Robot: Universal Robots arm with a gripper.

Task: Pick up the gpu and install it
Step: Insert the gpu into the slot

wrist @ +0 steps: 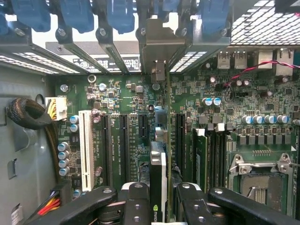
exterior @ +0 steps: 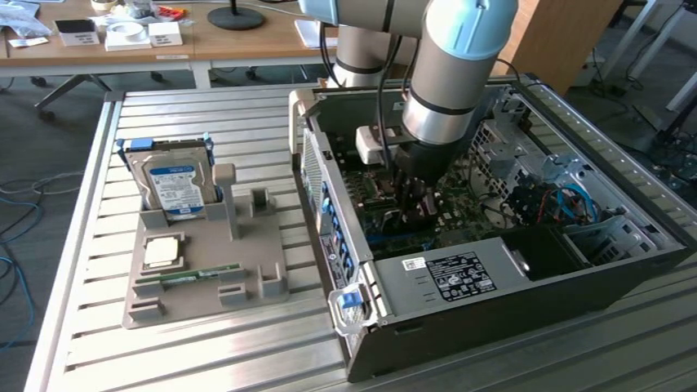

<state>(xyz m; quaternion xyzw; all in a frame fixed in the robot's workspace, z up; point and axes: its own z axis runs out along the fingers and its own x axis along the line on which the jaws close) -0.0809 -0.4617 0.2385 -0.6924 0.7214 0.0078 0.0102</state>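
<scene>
The gpu (wrist: pixel 158 176), a thin dark circuit card seen edge-on w/ a black shroud and a green logo near its held end, stands upright over the green motherboard (wrist: pixel 126 101) inside the open dark-grey pc tower case (exterior: pixel 512 314), clamped between the two black fingers of the hand (wrist: pixel 158 206), which is closed on the card from both sides. In the wrist view the card's edge lines up w/ one of the long black expansion slots (wrist: pixel 179 136); can't tell if it's seated or just above the slot. Its silver metal bracket (wrist: pixel 158 47) sits against the case's rear slot openings, under a row of blue plastic retainer clips (wrist: pixel 119 14). Beside it on the board: a white slot (wrist: pixel 86 143), blue-topped capacitors (wrist: pixel 64 159) and the empty metal cpu socket (wrist: pixel 260 176). In the exterior view the grey-and-light-blue arm (exterior: pixel 458 73) reaches down into the middle of the case, hand (exterior: pixel 414 208) low among the board parts. Case lies on its side on a slatted aluminium counter (exterior: pixel 196 343). On the exterior view's left, well apart from the case, a grey plastic parts holder (exterior: pixel 207 282) carries a silver hard drive w/ blue-white label (exterior: pixel 175 188) standing upright, a narrow green ram stick (exterior: pixel 201 273) lying flat and a small square cpu chip (exterior: pixel 163 251).
</scene>
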